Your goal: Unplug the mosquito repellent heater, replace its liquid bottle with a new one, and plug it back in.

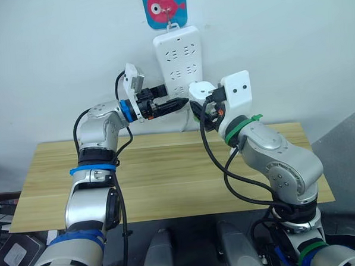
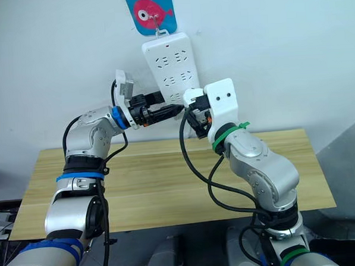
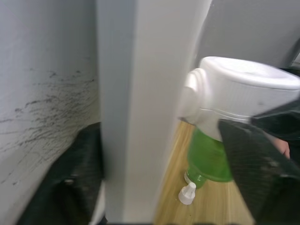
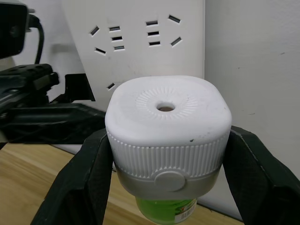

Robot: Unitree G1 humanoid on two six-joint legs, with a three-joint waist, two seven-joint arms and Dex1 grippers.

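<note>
Starting on your left, the left gripper [image 1: 177, 104] is raised by the power strip [image 1: 177, 52] on the wall, its black fingers spread wide open and holding nothing, tips just beside the heater. Whether they touch the strip's edge cannot be told.

At the middle, the mosquito repellent heater [image 4: 167, 124] is clamped between the two fingers of the right gripper [image 4: 164, 164], one on each side of its ribbed white body, vent hole facing the wrist camera. A green bottle [image 4: 166, 206] hangs screwed into its socket. The heater looks held off the strip, in front of its lower sockets; whether its pins are seated is hidden.

Judging by the loose white cap [image 3: 187, 193] lying on the desk [image 1: 167, 169] with something green beside it, half hidden behind the heater, the swap may already be made and plugging in is the step at hand. For that, keep the heater square to the strip's face, line its pins with one socket pair, and push straight in. The strip hangs from one hook and sits tilted, so it will likely swing; use the left gripper to brace it.

On your right, the right arm's black cable [image 1: 227, 172] loops down over the desk; keep it clear.
</note>
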